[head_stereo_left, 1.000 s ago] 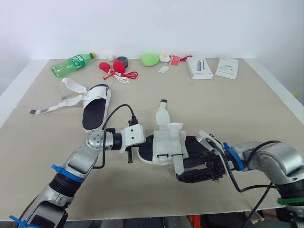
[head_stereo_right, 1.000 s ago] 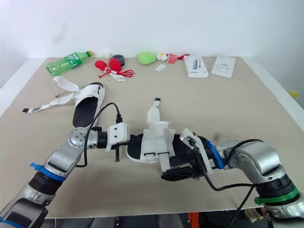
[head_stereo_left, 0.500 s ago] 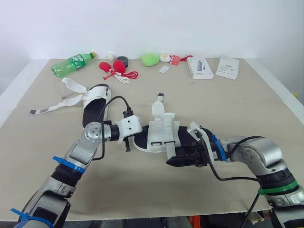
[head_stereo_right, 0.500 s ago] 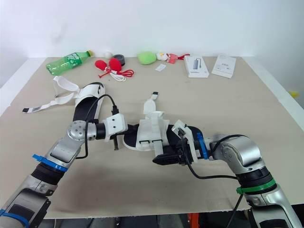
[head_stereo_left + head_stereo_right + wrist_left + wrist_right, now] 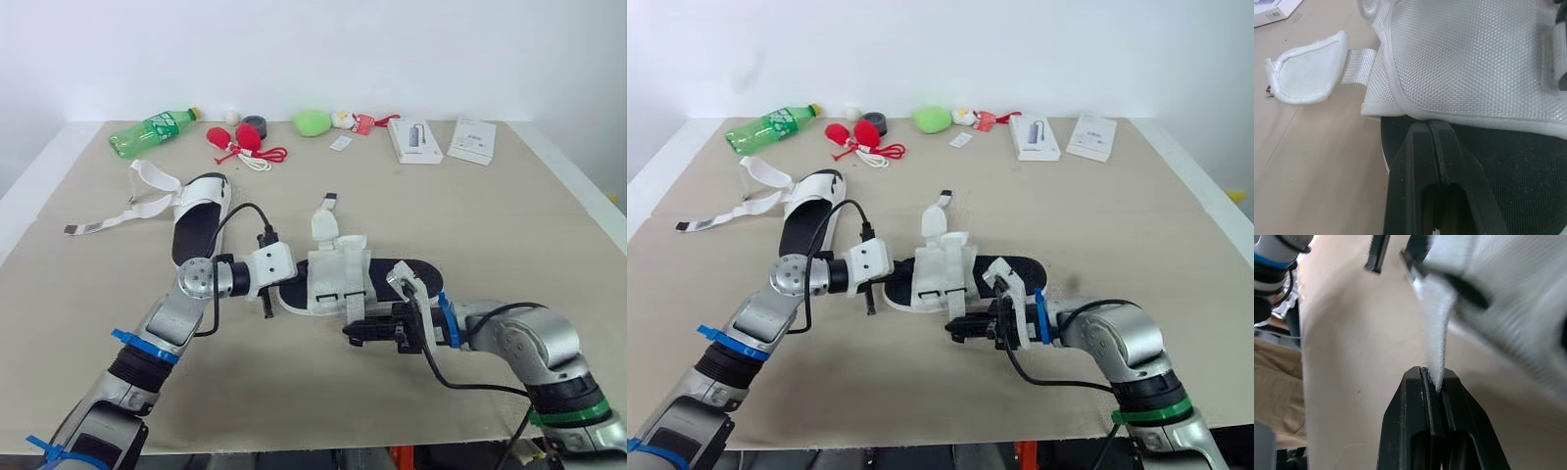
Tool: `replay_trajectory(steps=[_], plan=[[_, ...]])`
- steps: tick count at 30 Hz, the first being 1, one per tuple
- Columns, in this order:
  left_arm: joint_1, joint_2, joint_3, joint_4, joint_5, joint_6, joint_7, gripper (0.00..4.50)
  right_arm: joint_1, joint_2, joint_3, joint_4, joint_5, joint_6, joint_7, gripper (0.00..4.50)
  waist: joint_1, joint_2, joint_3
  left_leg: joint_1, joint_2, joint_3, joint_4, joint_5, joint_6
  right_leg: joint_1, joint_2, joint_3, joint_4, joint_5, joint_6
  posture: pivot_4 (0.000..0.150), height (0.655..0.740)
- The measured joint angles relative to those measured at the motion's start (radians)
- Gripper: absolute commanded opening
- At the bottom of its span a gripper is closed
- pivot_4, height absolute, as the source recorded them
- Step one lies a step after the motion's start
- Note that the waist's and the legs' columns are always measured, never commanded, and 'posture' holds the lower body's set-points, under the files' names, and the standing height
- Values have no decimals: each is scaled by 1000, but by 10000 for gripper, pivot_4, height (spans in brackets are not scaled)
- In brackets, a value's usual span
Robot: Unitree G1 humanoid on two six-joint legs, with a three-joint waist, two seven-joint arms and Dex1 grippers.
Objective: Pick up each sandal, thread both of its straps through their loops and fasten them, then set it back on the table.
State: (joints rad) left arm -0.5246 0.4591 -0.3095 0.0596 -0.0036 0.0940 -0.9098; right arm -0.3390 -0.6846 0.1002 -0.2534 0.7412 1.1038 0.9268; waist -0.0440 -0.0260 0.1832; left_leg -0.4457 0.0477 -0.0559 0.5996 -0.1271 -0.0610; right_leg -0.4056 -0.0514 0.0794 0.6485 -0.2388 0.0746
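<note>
Two sandals on the surface. First sandal [image 5: 338, 279] lies mid-surface, toward the near edge. Right fingers [image 5: 1411, 406] are closed, pinching the tip of its white strap [image 5: 1437, 333]. Left fingers [image 5: 1410, 161] are pressed together with nothing between them, tips at the edge of its white upper. Second sandal [image 5: 199, 217] lies toward the left edge, straps loose.

No writing could be read anywhere. The green bottle [image 5: 151, 131] at the far side of the table [image 5: 549, 211] wore a label, but its print was too small to make out. The white box [image 5: 411, 139] and the flat white box [image 5: 469, 139] near it carried dark marks, equally unreadable, as did the small white tag [image 5: 338, 143].
</note>
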Motion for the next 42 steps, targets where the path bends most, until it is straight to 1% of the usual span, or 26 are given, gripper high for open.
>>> replay_trajectory(steps=[1, 5, 8, 27, 29, 30, 32, 33, 34, 35, 36, 37, 40, 42], plan=[[1, -5, -1, -2, -1, 0, -2, 0, 48, -19, -18, -40, 18, 16, 0, 350, 5, 0, 0, 0, 0, 0, 0, 0, 0, 0, 0, 0, 0, -1, 0, 1500, 7400], [2, -6, -1, -3, 0, 2, -6, 0, 94, -50, -34, -82, 46, 47, 2, 350, 7, -1, -1, 0, 0, -1, 0, 0, 0, 0, 0, 0, 0, -1, 0, 1500, 7400], [2, -8, -2, -3, 1, 2, -11, 0, 133, -106, -47, -118, 84, 90, 15, 350, 9, -1, -1, 0, 0, -1, 0, 0, 0, 1, 0, 0, 0, -1, 0, 1500, 7400], [2, -13, -4, -3, 3, -1, -14, 0, 195, -175, -65, -168, 160, 154, 31, 350, 14, -2, -1, 0, 0, -1, 0, 0, 0, 1, 0, 0, 0, -1, 0, 1500, 7400], [2, -13, -4, -2, 4, -1, -14, 0, 195, -174, -65, -167, 165, 155, 27, 7808, 14, -2, -1, 0, 0, -1, 0, 0, 0, 1, 0, 0, 0, -1, 0, 1500, 7400], [2, -13, -4, -2, 4, -2, -14, 0, 194, -174, -63, -167, 169, 162, 25, 10012, 14, -2, -1, 0, 0, -1, 0, 0, 0, 1, 0, 0, 0, -1, 0, 1500, 7400], [2, -13, -4, 0, 5, -2, -14, 0, 199, -174, -54, -168, 169, 168, 28, 18319, 14, -2, -1, 0, 0, -1, 0, 0, 0, 0, 0, 0, 0, -1, 0, 1500, 7400], [1, -13, -4, 0, 5, -2, -14, 0, 201, -198, -36, -177, 173, 162, 53, 23733, 14, -2, -1, 0, 0, 0, 0, 0, 0, 0, 0, 0, 0, -1, 0, 1500, 7400], [1, -14, -5, 1, 5, -5, -14, 0, 201, -256, -17, -215, 176, 146, 108, 27419, 14, -2, -1, 0, 0, 0, 0, -1, 0, 0, 0, 0, 0, -1, 0, 1500, 7400], [1, -13, -4, 4, 5, -6, -15, 0, 192, -276, -14, -227, 169, 123, 136, 31088, 14, -2, -1, 0, 0, -1, 0, -1, 0, 0, 0, 0, 0, -1, 0, 1500, 7400], [0, -13, -4, 7, 5, -7, -15, 0, 180, -289, -9, -233, 155, 93, 158, 36037, 14, -2, -1, 0, 0, 0, 1, -1, 0, 0, 0, 0, 0, -1, 0, 1500, 7400], [-3, -14, -5, 9, 6, -7, -15, 0, 156, -324, 7, -235, 121, 25, 211, 40032, 14, -2, -1, 0, 0, 0, 2, -1, 0, 0, 0, 0, 0, -1, 0, 1500, 7400], [-5, -16, -6, 11, 6, -9, -15, 0, 117, -420, 20, -232, 12, -170, 349, 40032, 13, -2, -1, 0, 0, 0, 2, -1, -1, 0, -1, 0, 0, -1, 0, 1500, 7400], [-11, -17, -6, 20, 6, -9, -16, 0, 96, -423, 18, -187, -98, -395, 431, 40032, 13, -2, -2, 0, 0, 0, 2, -1, -1, 0, -1, -1, 0, -1, 0, 1500, 7400]])
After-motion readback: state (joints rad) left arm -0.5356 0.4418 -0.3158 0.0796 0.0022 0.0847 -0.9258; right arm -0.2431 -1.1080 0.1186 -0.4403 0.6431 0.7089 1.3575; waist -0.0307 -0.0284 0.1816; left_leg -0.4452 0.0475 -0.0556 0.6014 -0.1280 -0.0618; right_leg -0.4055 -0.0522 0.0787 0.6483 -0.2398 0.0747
